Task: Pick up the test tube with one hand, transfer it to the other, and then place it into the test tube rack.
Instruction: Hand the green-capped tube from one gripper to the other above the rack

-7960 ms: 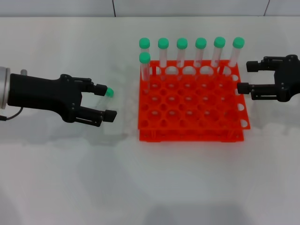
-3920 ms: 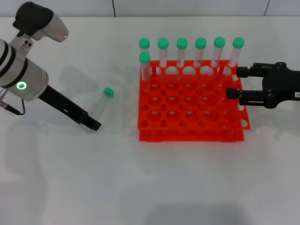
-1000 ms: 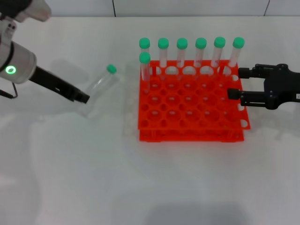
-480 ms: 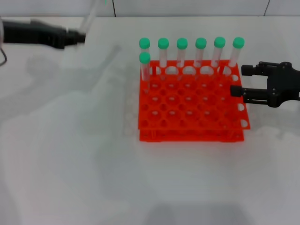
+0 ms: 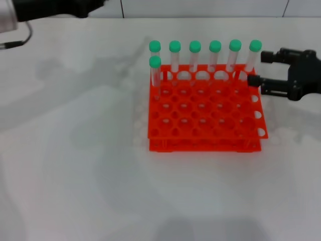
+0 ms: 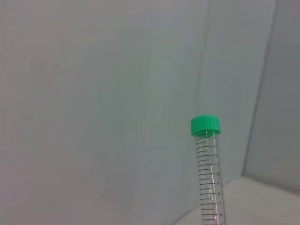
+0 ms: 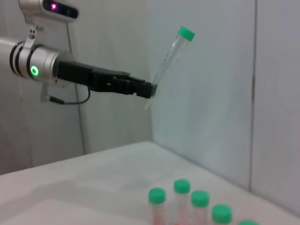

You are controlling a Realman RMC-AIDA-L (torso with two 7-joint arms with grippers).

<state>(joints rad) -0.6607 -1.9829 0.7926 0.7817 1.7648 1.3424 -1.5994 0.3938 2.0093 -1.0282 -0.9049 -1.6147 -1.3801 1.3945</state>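
One test tube (image 7: 170, 58) (cap uppermost) rises tilted from the clamping left hand (image 7: 151, 89); right hand (image 5: 257, 68) gapes.

A white table (image 5: 100, 175) spreads across the head view, matte and faintly shadowed. Behind it stands a pale wall (image 5: 200, 7) with thin dark seams (one runs vertically in the right wrist view too). A black cable (image 7: 70, 101) loops before it.

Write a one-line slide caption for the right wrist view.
Left gripper holds the green-capped test tube aloft, tilted cap-up, above the capped tubes standing below.
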